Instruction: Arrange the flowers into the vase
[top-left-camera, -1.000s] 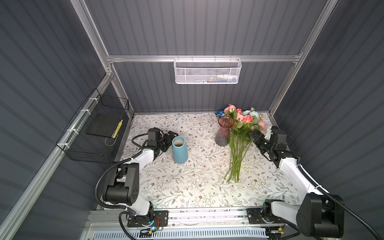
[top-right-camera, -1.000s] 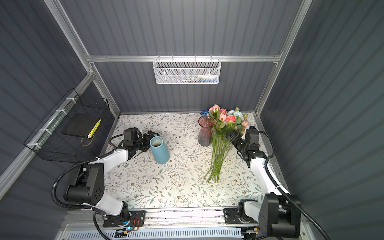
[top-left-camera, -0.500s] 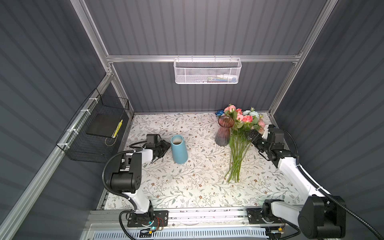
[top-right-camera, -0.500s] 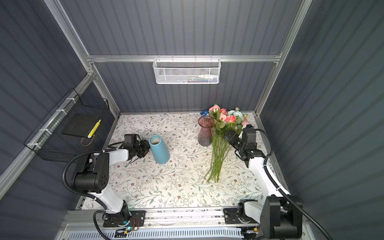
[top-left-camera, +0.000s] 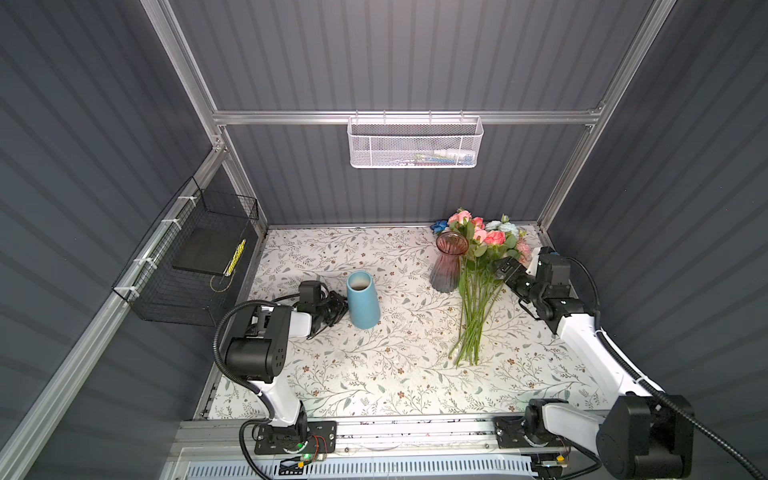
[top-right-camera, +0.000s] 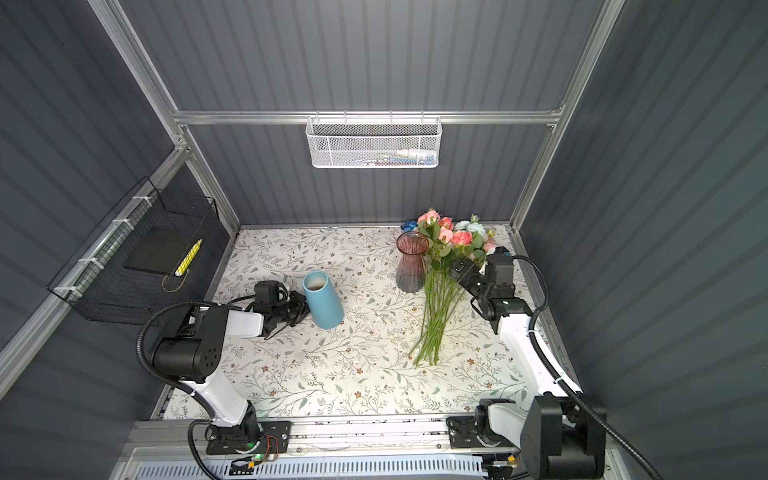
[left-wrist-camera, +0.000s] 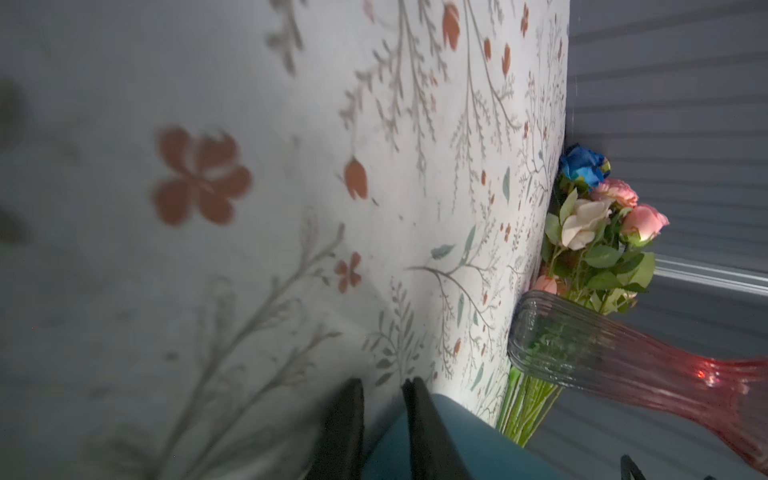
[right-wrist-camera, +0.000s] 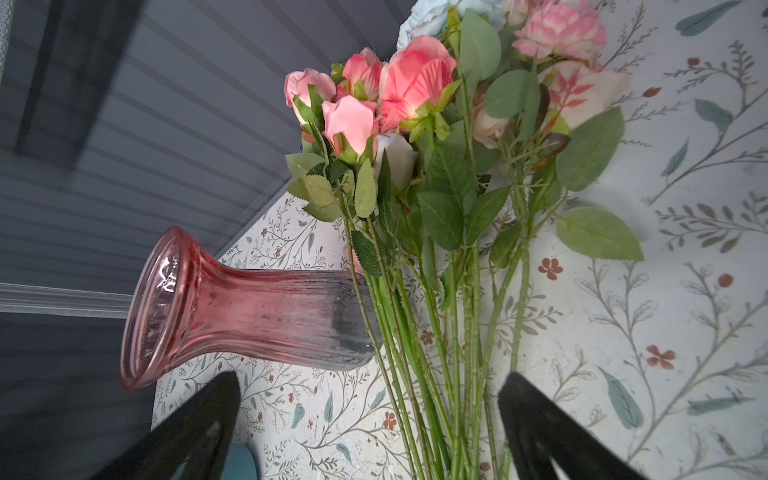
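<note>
Logged flowers (top-left-camera: 478, 286) flat on table (top-left-camera: 374, 374) in one bunch, heads near back wall (top-left-camera: 374, 199), stems just beside pink vase (top-left-camera: 448, 266). Found pink vase and blue vase (top-left-camera: 363, 301) upright, both empty. Could not settle on target vase. Judged nothing done: all stems left to lift and insert. Saw right gripper (top-left-camera: 505, 268) spread wide astride upper stems, holding nothing. Saw left gripper (top-left-camera: 340, 309) nearly clenched, empty, beside blue vase. Noted tight room by right wall (top-left-camera: 623, 249) and back corner, open table at centre and front.
</note>
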